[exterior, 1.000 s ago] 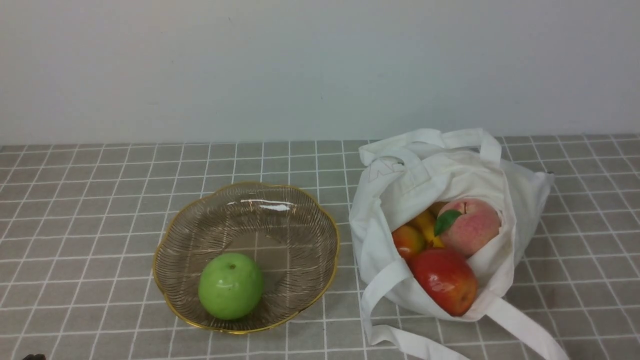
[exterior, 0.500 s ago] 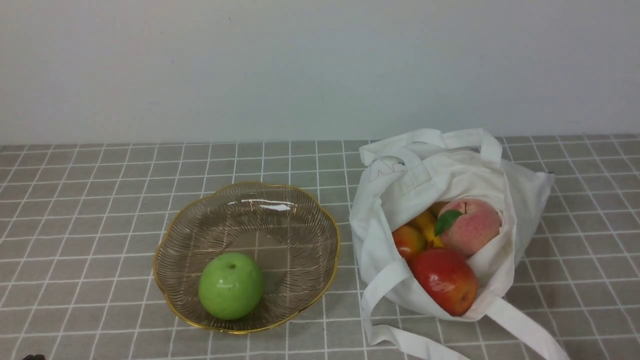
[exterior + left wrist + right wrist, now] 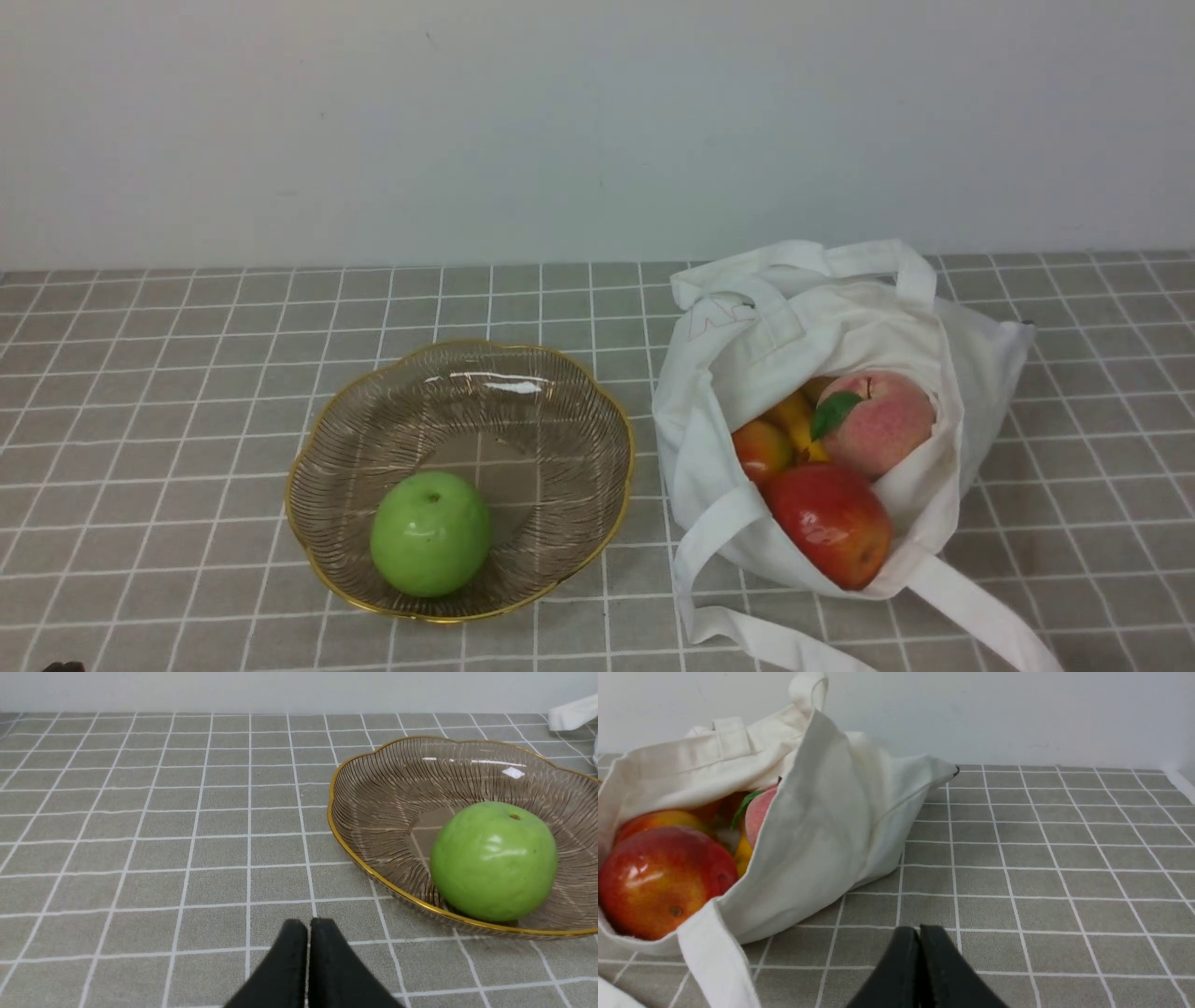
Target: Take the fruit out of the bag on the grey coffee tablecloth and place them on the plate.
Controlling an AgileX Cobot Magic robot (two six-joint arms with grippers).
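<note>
— Seen of the left claw [image 3: 308, 926]?
— Just two black fingers [image 3: 285, 970], matte, slightly grainy. Wedge-shaped, broad at the picture's edge, narrowing to rounded tips. Pressed flat together, only a thin seam between.

— And the right claw [image 3: 919, 933]?
— Same build: two black fingers [image 3: 945, 975], same dull finish, same taper, tips rounded, closed along a hairline seam.

— Any cables, screws, markings?
— None showing on either pair. Plain black all over.

— From the front?
— Only a small dark sliver [image 3: 62, 666] at the bottom left corner; too little to make out.
</note>
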